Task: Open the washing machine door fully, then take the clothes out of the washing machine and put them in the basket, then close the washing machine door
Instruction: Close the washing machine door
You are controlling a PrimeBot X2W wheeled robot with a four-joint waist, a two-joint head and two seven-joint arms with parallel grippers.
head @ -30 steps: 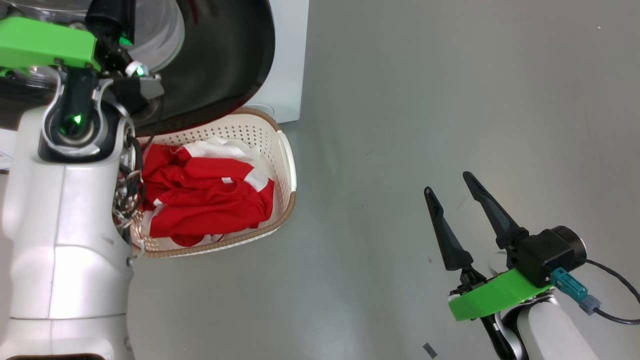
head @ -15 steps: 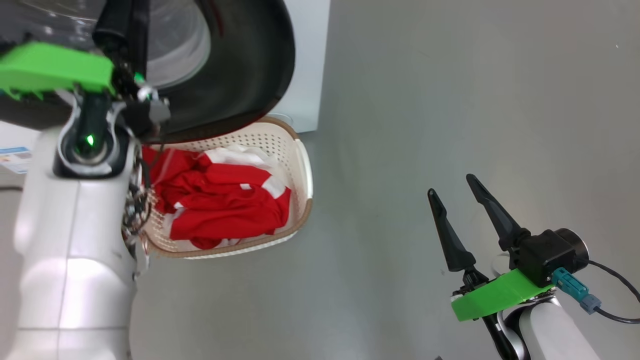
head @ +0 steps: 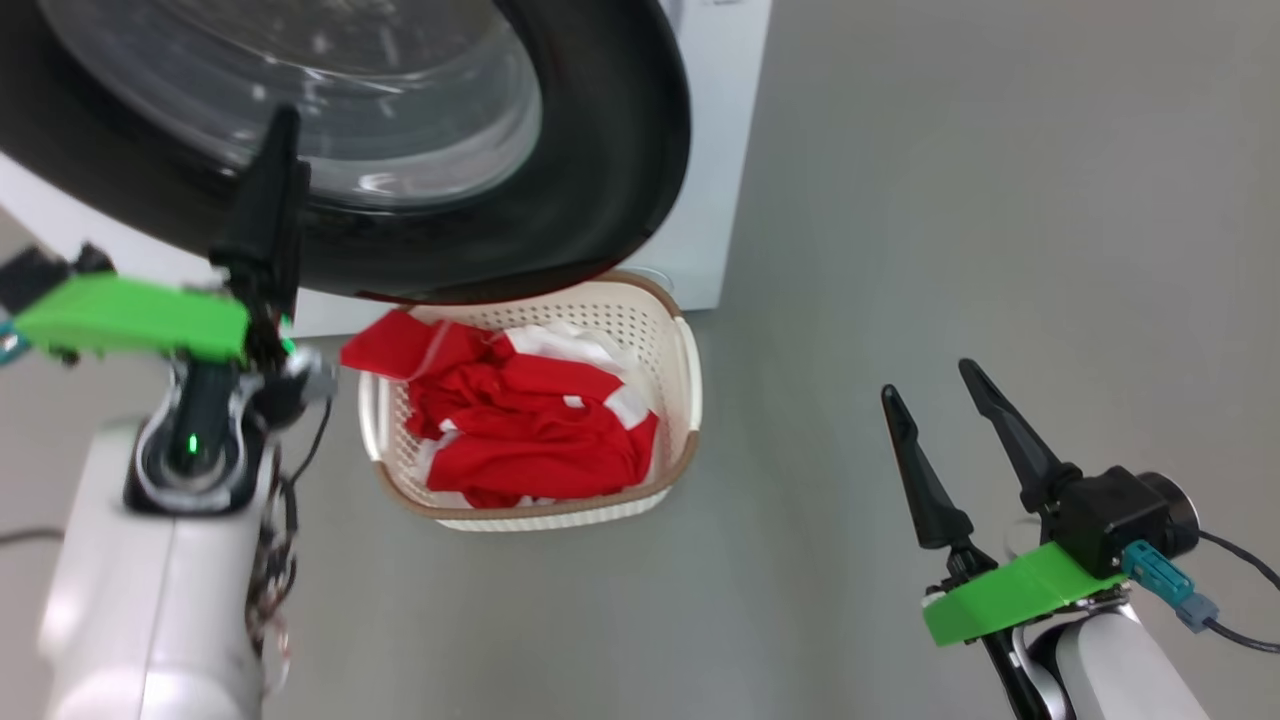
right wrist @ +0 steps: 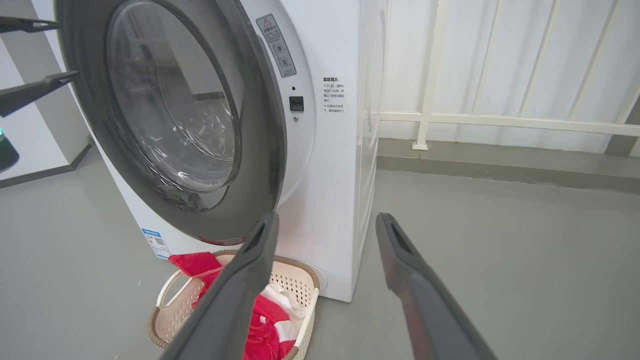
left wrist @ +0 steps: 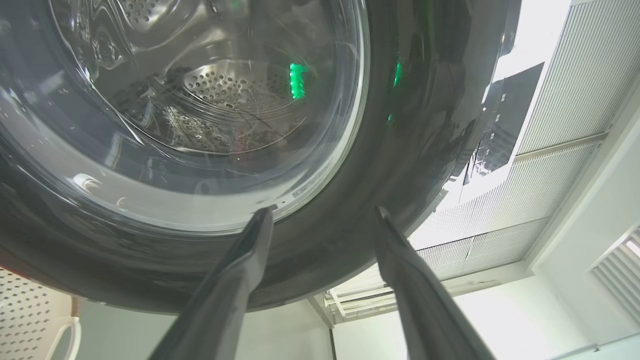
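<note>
Two end effectors, both empty. The left end effector [left wrist: 325, 212] has its fingers spread apart with nothing between them. It points at the outer face of the washing machine door [head: 620, 180], tips near where the glass meets the black rim. Contact or not: can't tell. My read is it's drawing back from the door, not reaching to grab anything. The right end effector [head: 928, 380] has its fingers apart too and hangs over bare floor [head: 900, 200], well off to the robot's right. Probably parked there to keep out of the door's swing.

Door: in the right wrist view it stands at an angle off the front of the washing machine [right wrist: 330, 175], free edge standing off the latch side. So not shut yet, I'd say; closing looks like the step left.

The clothes [head: 530, 440], red with white panels, are heaped in the basket [head: 620, 310], one red flap draped over its rim on the robot's left side. It sits on the floor right against the machine, tucked under the door's lower edge. That makes a short drop from the drum [left wrist: 225, 90], and the door passes above it. Through the glass the drum shows perforated steel, no red lump I can make out.

Count: one machine, one door, one basket, one heap of clothes (separate garments not countable), one blue label [right wrist: 157, 242] low on the machine front, two end effectors, four fingers.
</note>
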